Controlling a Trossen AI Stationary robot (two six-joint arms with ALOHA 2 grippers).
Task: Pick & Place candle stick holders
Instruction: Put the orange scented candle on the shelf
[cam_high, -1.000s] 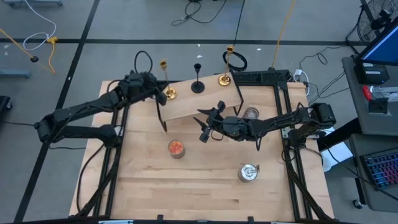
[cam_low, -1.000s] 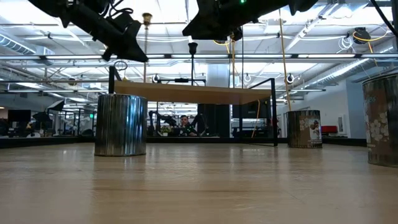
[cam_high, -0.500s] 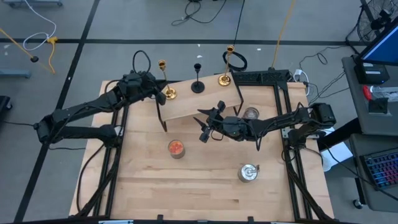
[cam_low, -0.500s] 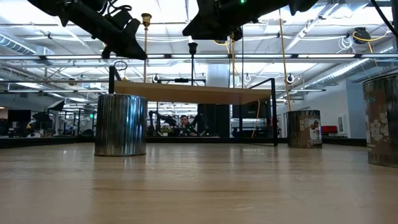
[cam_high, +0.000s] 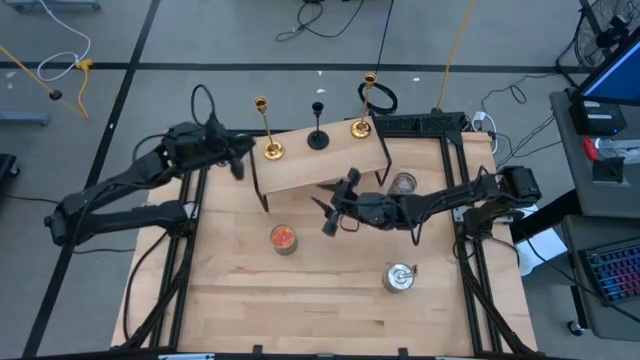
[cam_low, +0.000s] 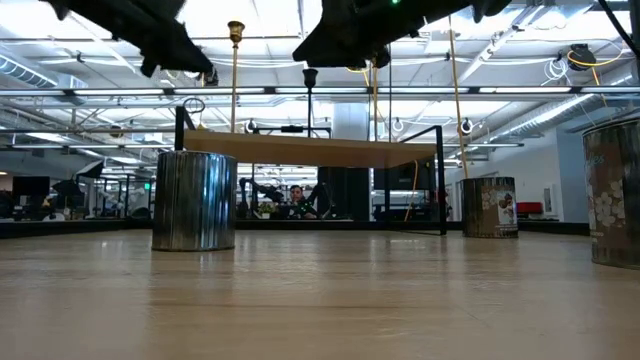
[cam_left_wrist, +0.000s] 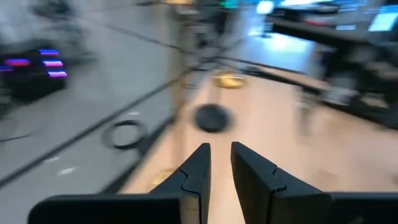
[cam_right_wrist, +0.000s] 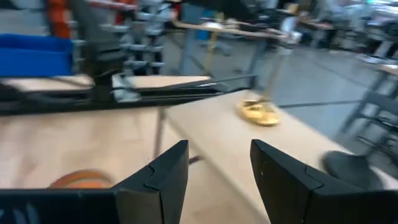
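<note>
Two gold candlesticks and a shorter black one stand upright on their round bases on a raised wooden shelf at the table's far side. My left gripper hovers left of the shelf, apart from the left gold candlestick. Its fingers are empty, with a narrow gap between them. My right gripper is partly open and empty, in front of the shelf's near edge. The right wrist view shows a gold base and the black base.
A tin with orange contents, a metal tin and another metal tin stand on the table. The shelf rests on thin black legs. Bare wood lies toward the table's near edge.
My left gripper has drawn back from the left gold candlestick toward the table's left edge. The candlestick stays upright on the shelf.
</note>
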